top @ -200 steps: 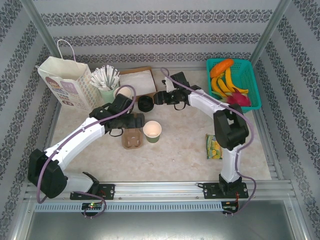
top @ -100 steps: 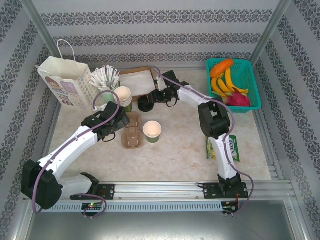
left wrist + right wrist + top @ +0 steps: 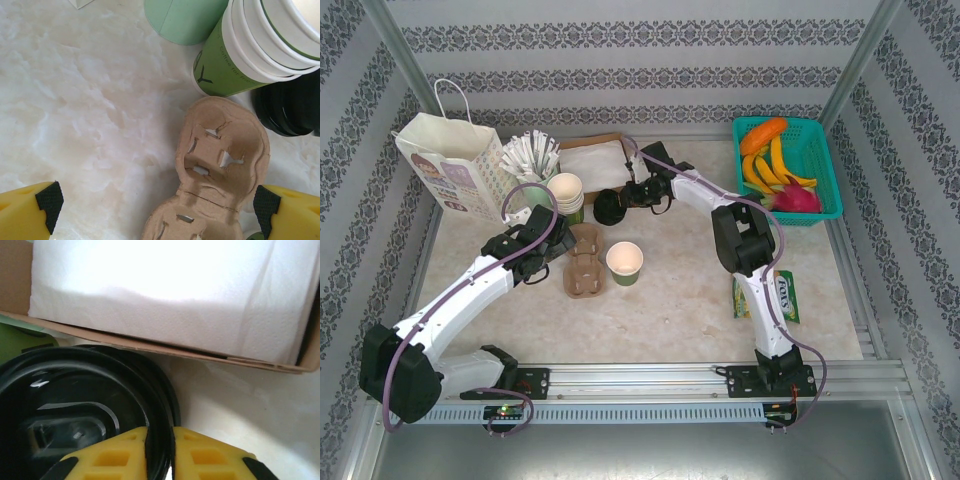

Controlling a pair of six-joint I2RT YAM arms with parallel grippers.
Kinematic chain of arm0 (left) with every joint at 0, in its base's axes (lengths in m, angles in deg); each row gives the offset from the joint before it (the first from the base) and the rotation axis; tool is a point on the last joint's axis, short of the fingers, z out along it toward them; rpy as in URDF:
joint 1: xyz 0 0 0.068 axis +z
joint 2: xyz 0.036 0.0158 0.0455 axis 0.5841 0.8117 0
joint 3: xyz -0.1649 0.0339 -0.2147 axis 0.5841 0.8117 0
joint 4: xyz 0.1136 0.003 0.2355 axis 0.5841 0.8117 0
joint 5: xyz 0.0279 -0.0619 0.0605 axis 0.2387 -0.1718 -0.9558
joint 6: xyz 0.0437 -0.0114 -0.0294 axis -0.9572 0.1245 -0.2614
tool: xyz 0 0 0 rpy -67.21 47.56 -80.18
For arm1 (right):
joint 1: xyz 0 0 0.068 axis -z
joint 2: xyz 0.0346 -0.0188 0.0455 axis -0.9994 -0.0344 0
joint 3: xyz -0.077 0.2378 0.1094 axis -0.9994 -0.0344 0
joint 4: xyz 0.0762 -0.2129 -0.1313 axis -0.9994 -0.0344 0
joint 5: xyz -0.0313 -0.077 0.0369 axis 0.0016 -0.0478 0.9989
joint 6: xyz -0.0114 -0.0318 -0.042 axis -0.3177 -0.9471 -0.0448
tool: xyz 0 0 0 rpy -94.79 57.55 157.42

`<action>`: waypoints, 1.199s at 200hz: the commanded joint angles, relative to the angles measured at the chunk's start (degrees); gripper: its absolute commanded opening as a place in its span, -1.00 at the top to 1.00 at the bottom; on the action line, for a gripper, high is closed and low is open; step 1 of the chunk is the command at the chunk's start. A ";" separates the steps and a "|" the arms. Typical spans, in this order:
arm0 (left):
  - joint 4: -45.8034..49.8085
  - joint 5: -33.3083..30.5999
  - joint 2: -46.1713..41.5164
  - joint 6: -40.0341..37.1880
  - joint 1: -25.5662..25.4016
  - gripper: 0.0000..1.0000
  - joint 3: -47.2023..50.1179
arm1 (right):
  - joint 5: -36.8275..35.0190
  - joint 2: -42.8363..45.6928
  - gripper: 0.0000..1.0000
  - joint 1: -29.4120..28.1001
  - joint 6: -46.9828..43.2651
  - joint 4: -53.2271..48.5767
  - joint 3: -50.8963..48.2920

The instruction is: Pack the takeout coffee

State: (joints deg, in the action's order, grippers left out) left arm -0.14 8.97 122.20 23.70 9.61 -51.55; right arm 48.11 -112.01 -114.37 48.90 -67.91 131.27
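The takeout coffee (image 3: 624, 262) is a small olive-green paper cup standing on the table with its top open and a pale inside. Beside it lies a brown cardboard cup carrier (image 3: 585, 262) (image 3: 225, 155). A stack of black lids (image 3: 608, 208) (image 3: 75, 405) stands behind them. My right gripper (image 3: 626, 198) (image 3: 160, 432) is shut on the rim of the top lid, one yellow finger inside it and one outside. My left gripper (image 3: 552, 252) (image 3: 157, 205) hangs open over the carrier's left edge, holding nothing.
A stack of cream paper cups (image 3: 567, 190) (image 3: 260, 40) and a pale green cup of white sticks (image 3: 532, 165) stand by the lids. A napkin box (image 3: 595, 160) (image 3: 165, 285) lies behind. A paper bag (image 3: 450, 165) is back left, a teal fruit basket (image 3: 823, 150) back right, a green packet (image 3: 775, 295) front right.
My right gripper moved left to the black lids and closed on the top lid's rim. My left gripper pulled back to the left of the carrier and stayed open.
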 commanded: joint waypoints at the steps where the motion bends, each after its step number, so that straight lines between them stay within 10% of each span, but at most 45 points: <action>1: -0.62 -1.06 0.30 0.35 0.79 -0.99 0.31 | -2.41 0.34 0.65 -0.86 -1.83 -1.46 1.48; 240: -8.83 14.97 9.46 -9.74 0.90 -0.99 -4.67 | -4.59 9.50 0.67 -1.95 -7.61 7.56 -7.29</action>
State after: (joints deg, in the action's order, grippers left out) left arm -5.52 19.57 128.52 17.47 9.63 -52.29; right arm 42.41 -105.63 -115.55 42.91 -63.30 125.21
